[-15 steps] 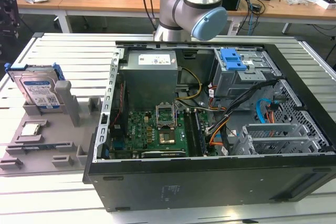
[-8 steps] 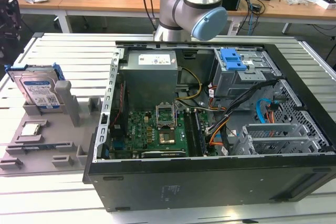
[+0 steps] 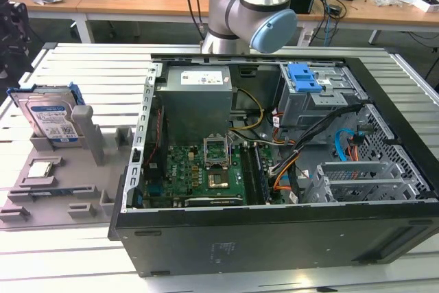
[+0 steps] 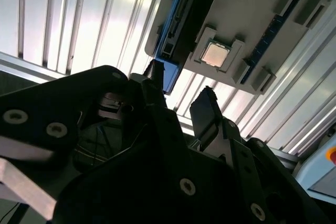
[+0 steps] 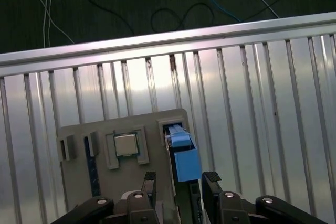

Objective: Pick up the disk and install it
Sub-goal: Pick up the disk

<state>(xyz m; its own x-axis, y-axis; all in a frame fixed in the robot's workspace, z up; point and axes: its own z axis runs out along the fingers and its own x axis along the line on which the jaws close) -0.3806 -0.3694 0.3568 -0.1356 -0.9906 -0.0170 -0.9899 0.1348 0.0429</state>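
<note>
The disk [image 3: 49, 116] stands on edge in a slot of the grey holder tray [image 3: 62, 197] at the exterior view's left, its silver face and blue-and-white label showing, with a blue carrier around it. In the first wrist view my gripper [image 5: 181, 182] hovers open over the disk [image 5: 182, 156], one dark finger on each side of the blue carrier's end. The fingers are apart from the carrier. In the second wrist view the gripper [image 4: 181, 98] is open just short of the disk's [image 4: 184, 19] blue edge.
A square processor chip [image 5: 126, 144] lies in a recess of the tray beside the disk. An open computer case [image 3: 274, 238] fills the exterior view's right, with a drive bay and blue latch [image 3: 304, 77] at its far corner. Everything rests on a slatted metal table [image 5: 262, 103].
</note>
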